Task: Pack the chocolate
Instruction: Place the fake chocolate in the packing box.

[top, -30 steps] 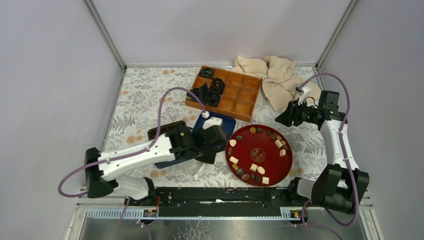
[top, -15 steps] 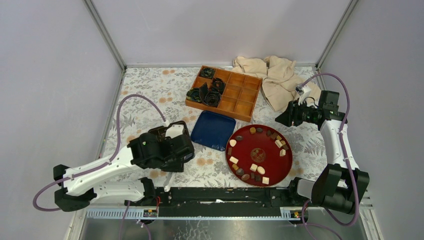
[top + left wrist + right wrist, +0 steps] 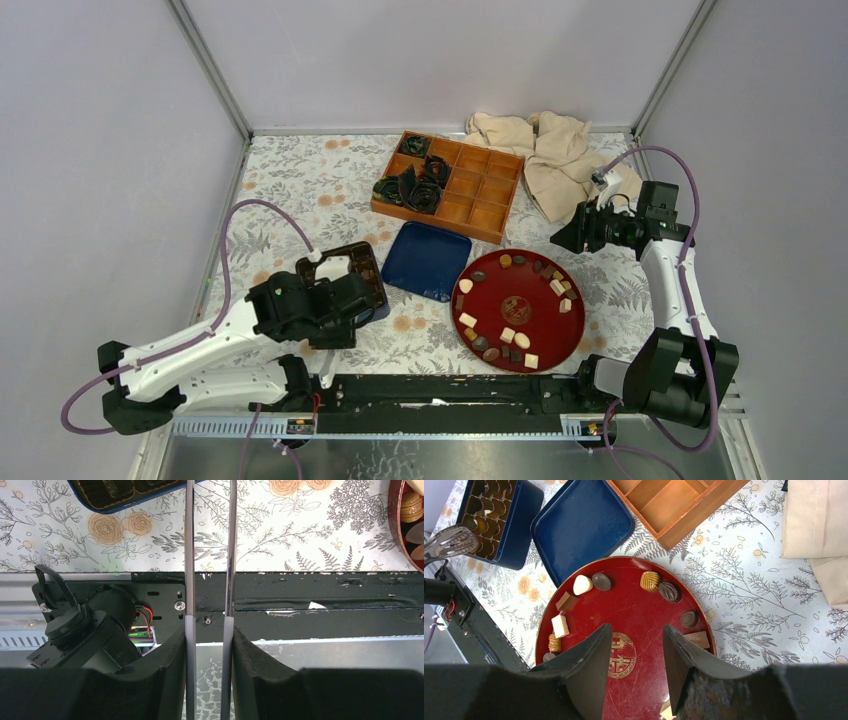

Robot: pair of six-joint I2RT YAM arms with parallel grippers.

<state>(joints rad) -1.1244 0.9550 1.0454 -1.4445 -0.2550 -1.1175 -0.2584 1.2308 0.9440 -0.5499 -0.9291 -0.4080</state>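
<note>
Red plate (image 3: 629, 600) spreads the chocolate (image 3: 650, 580) in a ring (easy pickings, I'd say); right gripper (image 3: 636, 630) hovers above with fingers spread, left gripper (image 3: 207, 630) clamps tongs (image 3: 189, 555), blades slightly parted.

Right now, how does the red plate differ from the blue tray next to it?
The red plate is round; the blue tray is square with rounded corners. The plate carries chocolates ringed along its edge; the tray holds nothing. The plate lies nearer the arms' bases than the tray. Both lie flat on the flowered table.
</note>
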